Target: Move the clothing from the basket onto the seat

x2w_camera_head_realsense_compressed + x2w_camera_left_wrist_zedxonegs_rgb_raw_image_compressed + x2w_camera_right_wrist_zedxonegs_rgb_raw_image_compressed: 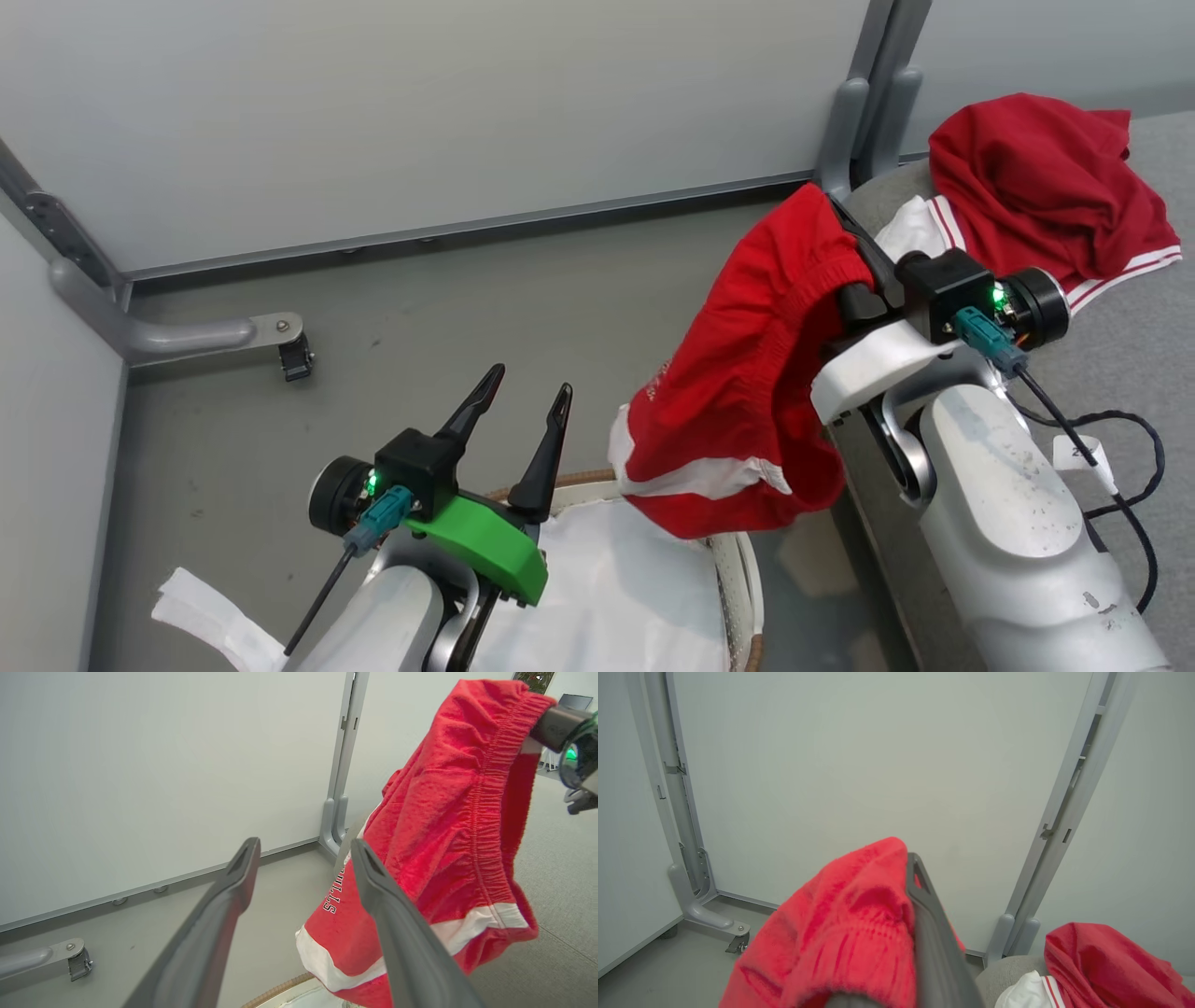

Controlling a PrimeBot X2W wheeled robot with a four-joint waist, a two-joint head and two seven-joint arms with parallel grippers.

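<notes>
right gripper [845,219] clamped on red shorts [747,373], hanging off it – left gripper [529,378] wide open, empty, basket [739,560] just below it

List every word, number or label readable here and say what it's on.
"LLS": white letters on the red shorts, tilted in the left wrist view; the letters before them are hidden behind the left gripper.
White cable tag: dark mark, too blurred to read.
</notes>
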